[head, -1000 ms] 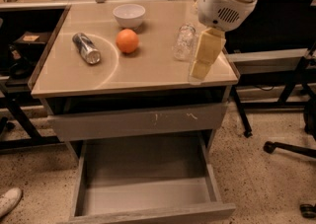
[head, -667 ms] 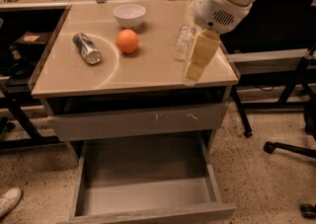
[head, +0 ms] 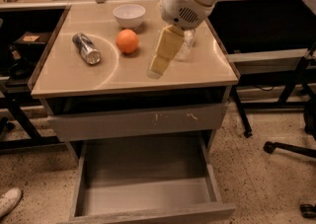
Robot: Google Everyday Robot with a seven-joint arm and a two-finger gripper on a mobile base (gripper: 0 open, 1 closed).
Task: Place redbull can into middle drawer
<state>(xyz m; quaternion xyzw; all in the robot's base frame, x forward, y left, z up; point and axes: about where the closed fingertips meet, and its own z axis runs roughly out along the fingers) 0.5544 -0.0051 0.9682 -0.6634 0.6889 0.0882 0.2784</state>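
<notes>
Redbull can (head: 86, 48) flat on its side, left on surface (head: 128, 77), at 9 o'clock from gripper (head: 155, 70), well apart, orange (head: 127, 41) roughly between. Long axis 11-to-5, shiny end toward 5. Gripper over surface centre-right; opening: cannot tell, nothing visibly held. Middle drawer (head: 143, 164) open at 6.

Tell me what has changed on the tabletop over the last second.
The gripper has swung sideways over the tabletop, past the plastic bottle and toward the orange and the redbull can. It has taken hold of nothing. The can, orange, white bowl and bottle have not moved; the middle drawer stays pulled open.
</notes>
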